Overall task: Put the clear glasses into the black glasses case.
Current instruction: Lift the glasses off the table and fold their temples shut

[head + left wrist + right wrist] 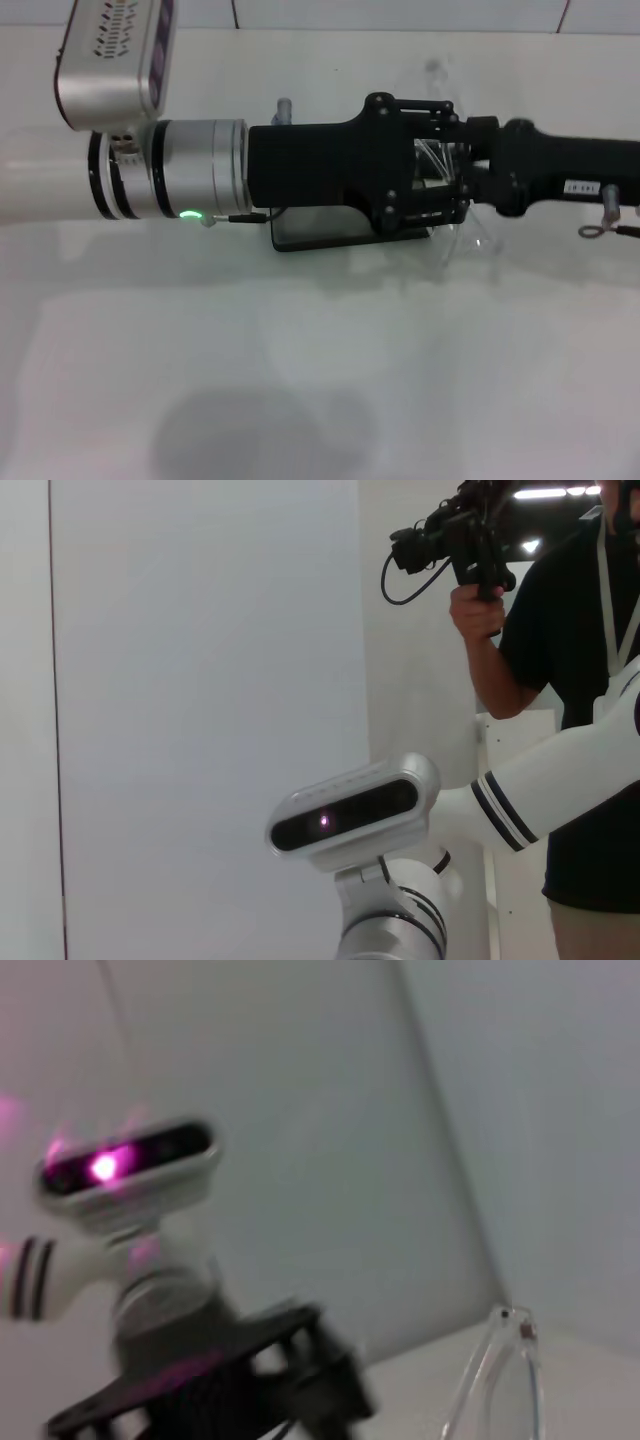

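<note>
I've got both end effectors meeting mid-frame over the black glasses case (300, 232); left end effector (425, 165) and right end effector (460, 165) crowd the clear glasses (465, 235) — probably steadying them for insertion; grip on either, I can't tell.

Layout: two grippers meeting over the case at mid-table.

The left gripper (440, 175) reaches in from the left, the right gripper (462, 172) from the right; they meet tip to tip above the white table (320, 380). The transparent plastic-framed clear glasses (462, 235) sit between them, partly hidden, one lens showing below and right of the meeting point. The black rectangular hard-shell glasses case (345, 235) lies on the table beneath the left gripper, just left of the glasses.
</note>
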